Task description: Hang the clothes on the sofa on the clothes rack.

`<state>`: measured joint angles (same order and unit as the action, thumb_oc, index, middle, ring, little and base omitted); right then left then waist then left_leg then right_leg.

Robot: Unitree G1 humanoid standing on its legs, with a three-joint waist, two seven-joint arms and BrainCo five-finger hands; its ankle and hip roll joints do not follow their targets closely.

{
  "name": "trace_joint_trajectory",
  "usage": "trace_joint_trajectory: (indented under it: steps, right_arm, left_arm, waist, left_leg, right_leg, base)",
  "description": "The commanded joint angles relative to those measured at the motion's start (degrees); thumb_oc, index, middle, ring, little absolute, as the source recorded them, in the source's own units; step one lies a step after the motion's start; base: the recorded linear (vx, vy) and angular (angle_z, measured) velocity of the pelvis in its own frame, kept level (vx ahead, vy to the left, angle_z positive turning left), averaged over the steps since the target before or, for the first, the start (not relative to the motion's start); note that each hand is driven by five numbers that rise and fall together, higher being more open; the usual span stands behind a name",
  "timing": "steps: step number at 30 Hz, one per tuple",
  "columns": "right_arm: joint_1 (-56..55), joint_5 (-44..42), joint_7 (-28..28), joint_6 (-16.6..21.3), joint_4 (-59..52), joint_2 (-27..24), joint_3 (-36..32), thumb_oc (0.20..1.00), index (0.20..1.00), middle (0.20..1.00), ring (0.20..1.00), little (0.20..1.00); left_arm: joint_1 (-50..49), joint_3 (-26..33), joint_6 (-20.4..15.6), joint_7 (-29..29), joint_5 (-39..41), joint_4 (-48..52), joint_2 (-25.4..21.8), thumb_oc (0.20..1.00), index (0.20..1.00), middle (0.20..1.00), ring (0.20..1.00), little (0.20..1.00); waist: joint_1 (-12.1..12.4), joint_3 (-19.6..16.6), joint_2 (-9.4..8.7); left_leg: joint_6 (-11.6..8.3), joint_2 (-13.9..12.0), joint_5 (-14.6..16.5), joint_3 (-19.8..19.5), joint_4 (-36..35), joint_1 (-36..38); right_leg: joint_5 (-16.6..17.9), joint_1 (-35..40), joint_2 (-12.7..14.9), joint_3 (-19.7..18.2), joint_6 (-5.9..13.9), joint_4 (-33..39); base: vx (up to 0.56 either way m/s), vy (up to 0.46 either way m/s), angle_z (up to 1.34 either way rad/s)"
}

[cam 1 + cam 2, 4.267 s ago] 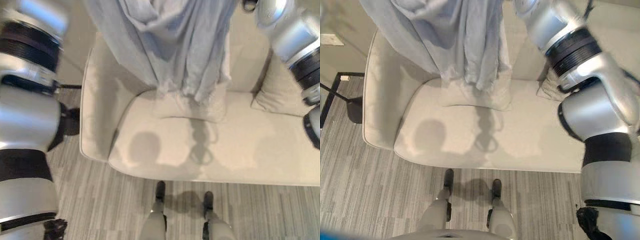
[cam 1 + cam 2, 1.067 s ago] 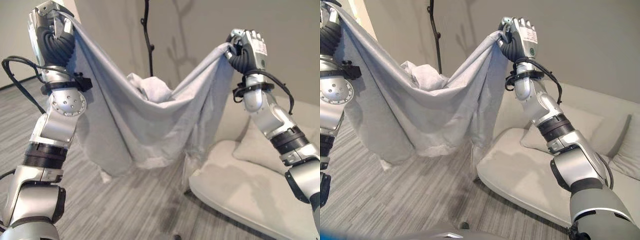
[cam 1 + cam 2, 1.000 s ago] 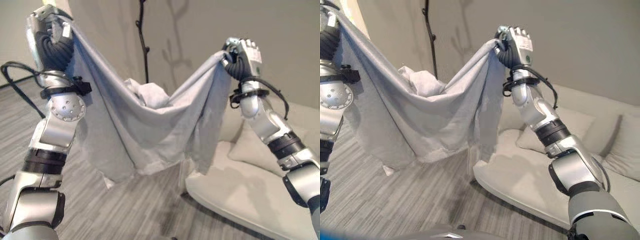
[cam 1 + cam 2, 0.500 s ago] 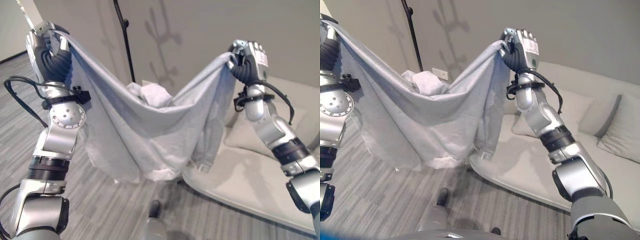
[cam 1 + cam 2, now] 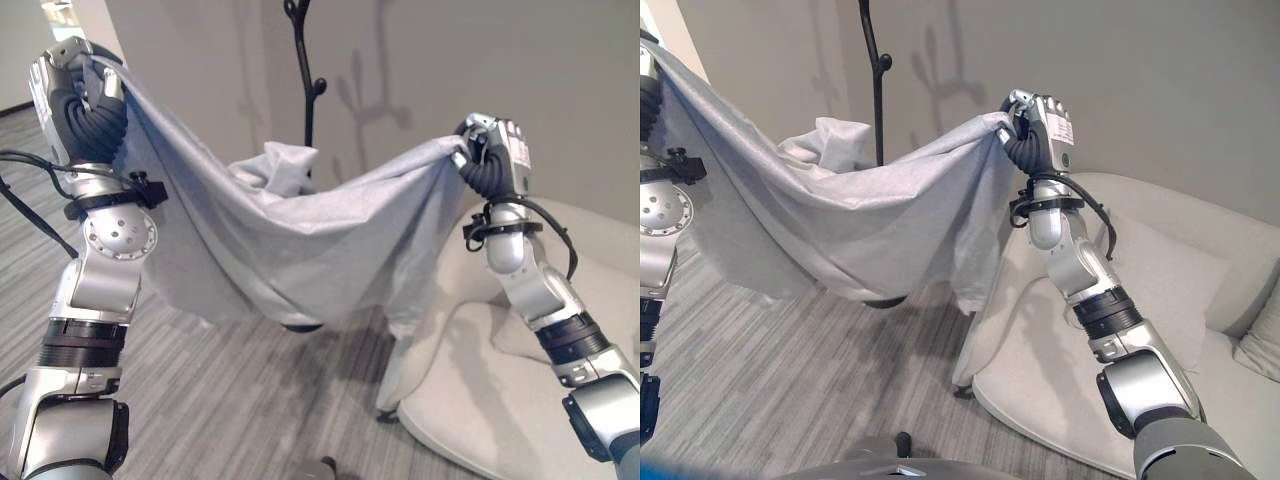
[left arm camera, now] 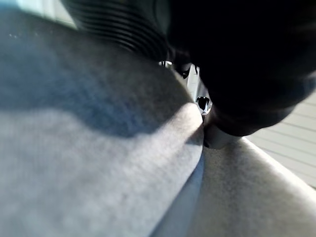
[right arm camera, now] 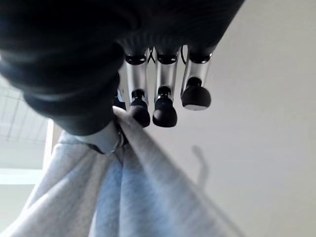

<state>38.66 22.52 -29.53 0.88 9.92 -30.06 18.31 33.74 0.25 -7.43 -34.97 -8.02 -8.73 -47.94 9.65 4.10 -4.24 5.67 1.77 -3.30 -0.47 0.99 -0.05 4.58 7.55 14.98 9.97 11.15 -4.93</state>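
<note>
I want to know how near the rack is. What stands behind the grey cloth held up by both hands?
Behind the cloth the black rack pole rises above its sagging middle. The pole's lower part is covered.

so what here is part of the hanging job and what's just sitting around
Part of the job:
garment, stretched between both hands
left hand, gripping one end
right hand, gripping the other
rack, behind the garment
sofa, where it came from

Just there:
cushion on the sofa
</note>
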Motion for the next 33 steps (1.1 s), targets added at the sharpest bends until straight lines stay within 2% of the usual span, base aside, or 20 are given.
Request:
trace_joint_trajectory:
  steps: [1,3,4,5,6,10,15,19,22,23,25,27,28,30,33]
  right_arm:
    - [4.17,0.96,-2.10,0.49,3.45,-4.85,-3.12,0.200,0.200,0.200,0.200,0.200]
    - [3.86,1.71,-2.49,0.37,2.56,-6.49,-3.09,0.200,0.200,0.200,0.200,0.200]
    - [3.71,1.77,-2.53,0.34,2.46,-6.64,-3.18,0.200,0.200,0.200,0.200,0.200]
    - [3.61,1.45,-1.88,0.09,2.99,-5.98,-3.75,0.200,0.200,0.200,0.200,0.200]
    - [4.26,1.39,-2.19,0.82,3.03,-6.12,-3.13,0.200,0.200,0.200,0.200,0.200]
    - [4.60,1.34,-1.28,0.87,2.42,-6.94,-2.75,0.200,0.200,0.200,0.200,0.200]
    - [3.95,0.80,-0.17,1.43,1.10,-6.94,-2.47,0.200,0.200,0.200,0.200,0.200]
    - [4.17,0.90,0.11,1.76,0.87,-6.60,-2.05,0.200,0.200,0.200,0.200,0.200]
    - [5.63,0.54,-0.54,2.08,1.37,-6.86,-0.85,0.200,0.200,0.200,0.200,0.200]
    - [5.88,0.04,-0.88,2.24,1.60,-6.90,-0.68,0.200,0.200,0.200,0.200,0.200]
    - [5.74,-0.18,-1.01,2.29,1.61,-6.85,-0.95,0.200,0.200,0.200,0.200,0.200]
    - [4.44,-0.41,-1.12,2.26,1.35,-6.66,-1.90,0.200,0.200,0.200,0.200,0.200]
    - [3.14,-0.41,-1.34,2.53,1.16,-6.79,-3.03,0.200,0.200,0.200,0.200,0.200]
    - [2.57,-0.10,-1.46,2.54,1.11,-7.23,-3.45,0.200,0.200,0.200,0.200,0.200]
    - [0.05,1.13,-0.63,1.78,1.07,-7.85,-5.12,0.200,0.200,0.200,0.200,0.200]
  left_arm:
    - [0.47,-1.39,-1.51,0.01,-2.44,0.66,-1.09,0.200,0.200,0.200,0.200,0.200]
    - [0.95,-2.11,-1.09,0.03,-3.25,0.99,-0.04,0.200,0.200,0.200,0.200,0.200]
    - [1.03,-2.21,-0.99,0.00,-3.38,1.07,0.16,0.200,0.200,0.200,0.200,0.200]
    - [1.22,-2.46,-1.08,-0.09,-3.34,0.56,0.47,0.200,0.200,0.200,0.200,0.200]
    - [2.82,-3.33,-1.23,0.13,-2.88,-0.74,0.10,0.200,0.200,0.200,0.200,0.200]
    - [1.20,-2.19,-1.26,0.80,-3.02,-0.16,0.80,0.200,0.200,0.200,0.200,0.200]
    - [-0.87,-1.19,-0.99,1.10,-2.55,0.93,1.57,0.200,0.200,0.200,0.200,0.200]
    - [-2.87,0.81,-1.35,0.86,-2.28,2.31,1.98,0.200,0.200,0.200,0.200,0.200]
    - [-2.27,0.76,-1.51,0.37,-1.67,2.28,1.20,0.200,0.200,0.200,0.200,0.200]
    - [-1.88,0.92,-1.42,-0.07,-1.47,1.94,0.73,0.200,0.200,0.200,0.200,0.200]
    - [-1.80,1.08,-1.38,-0.30,-1.32,1.78,0.64,0.200,0.200,0.200,0.200,0.200]
    - [-1.96,1.20,-1.37,-0.56,-0.92,1.54,1.14,0.200,0.200,0.200,0.200,0.200]
    - [-2.66,1.56,-1.42,-0.69,-0.69,1.54,1.56,0.200,0.200,0.200,0.200,0.200]
    - [-2.94,1.62,-1.50,-0.62,-0.94,1.84,1.55,0.200,0.200,0.200,0.200,0.200]
    - [-2.42,0.83,-1.23,0.70,-1.30,1.83,2.34,0.200,0.200,0.200,0.200,0.200]
  waist:
    - [0.93,-6.68,0.10]
    - [0.26,-6.50,-0.80]
    - [0.28,-6.57,-0.73]
    - [-0.50,-6.19,-0.49]
    - [-1.34,-5.26,-0.74]
    - [-1.72,-6.09,-0.89]
    - [-2.03,-5.65,-0.90]
    - [-2.14,-5.25,-0.61]
    - [-2.04,-4.07,-0.96]
    - [-1.92,-3.21,-1.65]
    - [-1.90,-3.16,-2.10]
    - [-1.70,-2.75,-2.18]
    - [-1.10,-2.71,-1.65]
    - [-0.73,-3.16,-1.27]
    - [-1.16,-5.78,-0.52]
  left_leg:
    - [-7.49,-2.13,1.31,-3.48,-3.90,-0.20]
    - [-7.35,-1.75,1.34,-1.64,-4.68,0.28]
    - [-7.41,-1.81,1.41,-1.76,-4.72,0.27]
    - [-7.51,-1.85,1.26,-2.05,-4.48,0.37]
    - [-7.66,-1.30,1.24,-3.45,-3.68,0.45]
    - [-8.04,-1.24,1.13,-3.14,-4.65,0.33]
    - [-8.50,-2.98,1.58,-4.80,-4.48,-0.80]
    - [-8.66,-3.24,2.48,-4.80,-1.89,-1.90]
    - [-10.12,-5.76,0.57,-3.80,-1.22,-5.61]
    - [-10.13,-7.28,-0.17,-3.02,-2.27,-8.61]
    - [-10.07,-7.67,-0.33,-2.75,-3.35,-9.92]
    - [-9.96,-8.58,-0.27,-2.87,-5.20,-12.47]
    - [-10.23,-8.88,-0.76,-3.82,-5.54,-14.24]
    - [-10.58,-8.97,-1.31,-4.68,-5.54,-13.59]
    - [-11.48,-8.96,-2.37,-6.35,-5.25,-9.17]
  right_leg:
    - [-3.19,-5.93,-3.72,1.81,-2.39,4.36]
    - [-3.26,-6.99,-6.77,3.93,-2.76,7.26]
    - [-3.12,-6.72,-6.89,4.13,-2.82,7.76]
    - [-3.48,-7.38,-7.78,3.14,-2.78,7.92]
    - [-3.77,-7.60,-9.45,0.11,-3.05,8.99]
    - [-2.88,-7.11,-9.37,-0.91,-2.76,9.93]
    - [-3.80,-7.19,-10.08,-1.16,-2.59,9.93]
    - [-3.70,-7.03,-9.81,-0.70,-2.81,9.93]
    - [-4.18,-7.12,-9.34,-0.79,-2.64,9.93]
    - [-4.57,-6.60,-8.65,-1.07,-2.56,9.93]
    - [-4.93,-6.46,-8.31,-1.30,-2.47,9.82]
    - [-6.77,-5.59,-7.78,-1.93,-2.56,8.26]
    - [-8.57,-4.30,-7.44,-2.60,-3.07,6.79]
    - [-9.43,-3.74,-7.18,-2.67,-3.06,5.99]
    - [-9.31,-2.06,-4.28,-1.96,-2.16,4.00]
  base:
    - [0.03,0.109,0.26]
    - [0.02,0.050,0.21]
    - [0.00,0.006,0.27]
    - [0.05,-0.035,0.22]
    - [0.10,-0.063,0.21]
    - [0.09,-0.080,0.25]
    - [0.04,-0.091,0.17]
    - [-0.01,0.007,0.16]
    - [-0.08,0.142,0.04]
    - [-0.06,0.272,0.04]
    - [0.02,0.264,0.09]
    - [0.07,0.380,0.05]
    - [0.07,0.281,0.07]
    - [0.09,0.408,0.20]
    - [0.13,0.647,0.04]
